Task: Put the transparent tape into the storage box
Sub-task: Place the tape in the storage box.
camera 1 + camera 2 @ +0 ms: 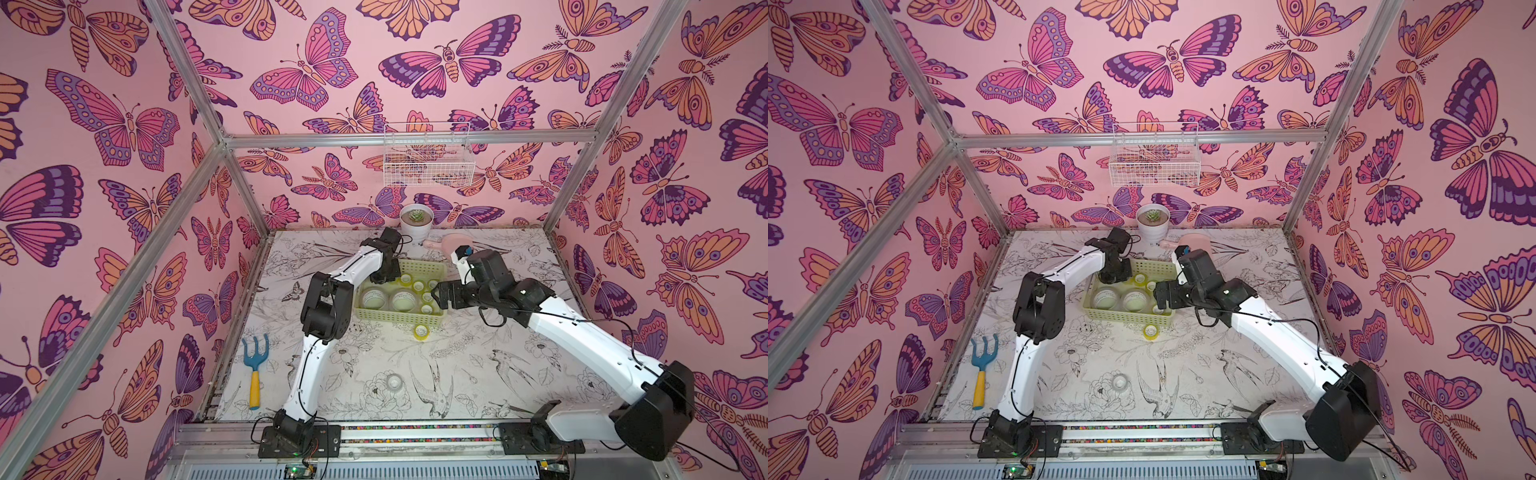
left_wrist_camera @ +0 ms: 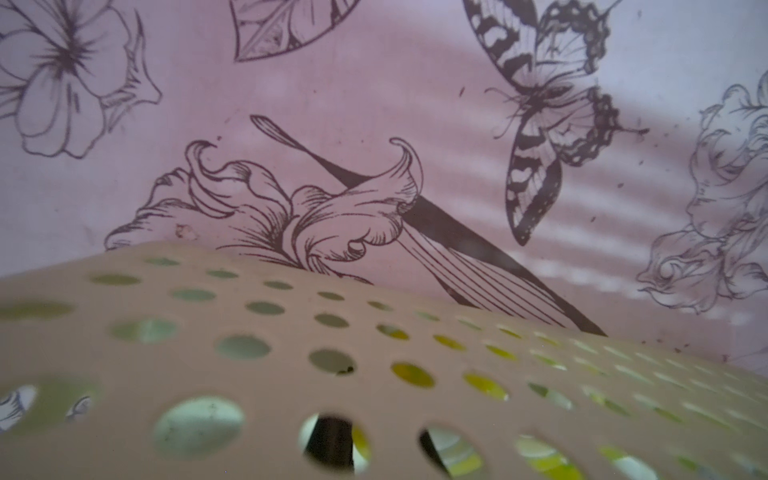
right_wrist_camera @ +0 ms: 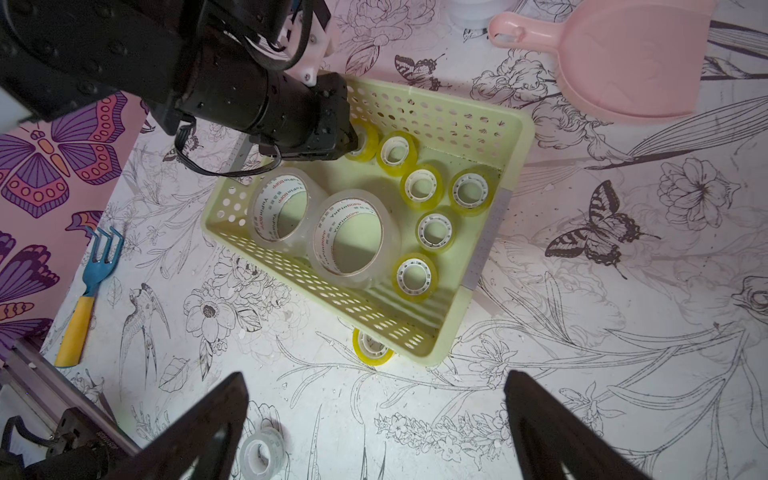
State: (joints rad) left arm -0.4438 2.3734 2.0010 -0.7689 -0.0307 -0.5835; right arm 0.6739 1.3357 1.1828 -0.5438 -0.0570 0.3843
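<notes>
Inside storage box [image 3: 415, 112]: two wide clear rolls [image 3: 353, 241], six small yellow rings [image 3: 422, 185]. Outstanding: yellow roll [image 3: 372, 347] just outside near wall; colourless roll [image 3: 262, 453] well apart. At box corner, left gripper [image 3: 347, 143] clenched, on what unclear. Opposite, right gripper [image 3: 374, 374] spread, empty. Next, likely: lower onto yellow roll.

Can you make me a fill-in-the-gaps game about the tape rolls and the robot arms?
1. The storage box holds ___ large clear tape rolls.
2. The small tape roll right beside the box, outside it, is tinted ___.
3. The right gripper has its jaws ___.
4. The scoop is coloured ___.
Missing words: two; yellow; open; pink.
</notes>
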